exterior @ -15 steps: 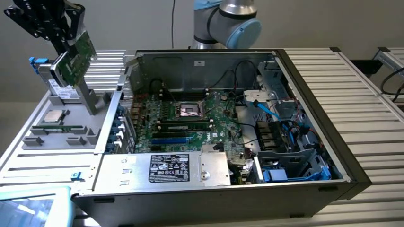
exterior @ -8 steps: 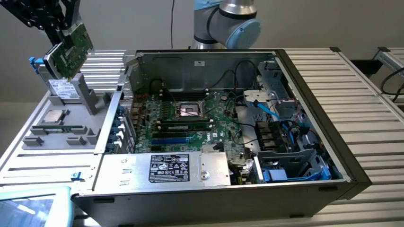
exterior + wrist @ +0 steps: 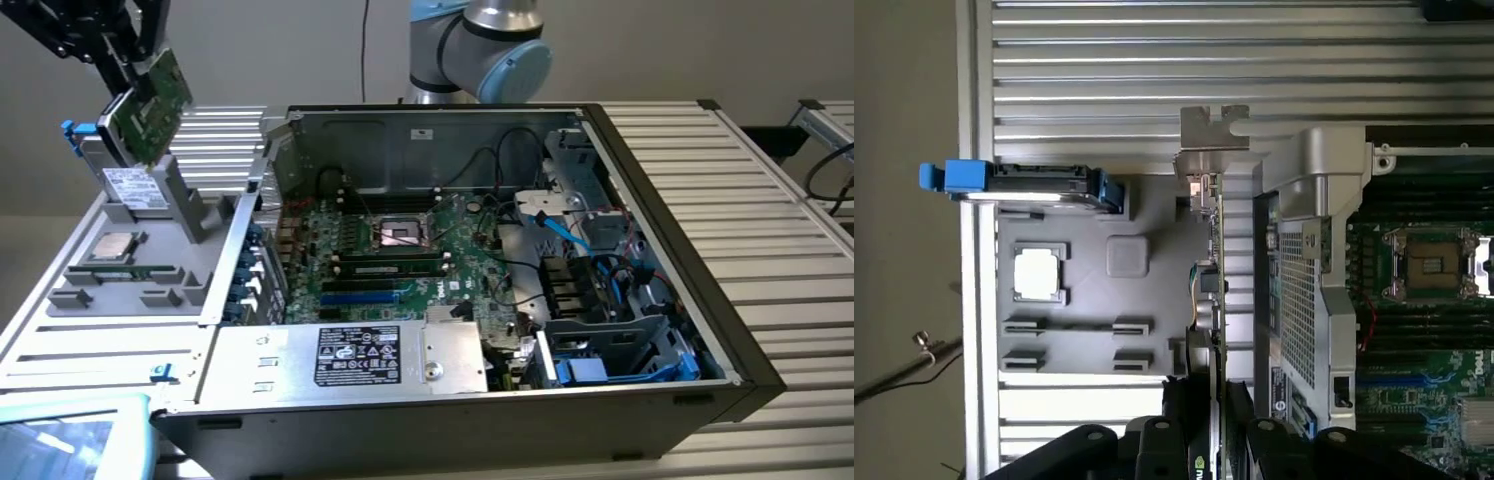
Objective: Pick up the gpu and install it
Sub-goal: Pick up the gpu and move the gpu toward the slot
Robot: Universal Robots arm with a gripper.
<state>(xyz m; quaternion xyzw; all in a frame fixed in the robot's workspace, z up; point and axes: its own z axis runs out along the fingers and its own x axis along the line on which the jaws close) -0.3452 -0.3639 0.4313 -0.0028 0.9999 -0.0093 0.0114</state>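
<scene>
Exterior view shows the gripper [image 3: 130,62] clamped on the gpu [image 3: 158,95], held apparently clear above the grey tray's [image 3: 100,285] far edge, so pickup looks done, installation onto the motherboard [image 3: 447,250] not yet.

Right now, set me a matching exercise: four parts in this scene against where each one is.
Things:
1. gpu
2. hard drive
3. CPU chip
4. power supply

Places:
A. lying flat in the grey tray
B. held in the tool, above the tray
C. inside the computer case
D. standing on edge in the tray

Pairs: 1-B, 2-D, 3-A, 4-C.
</scene>
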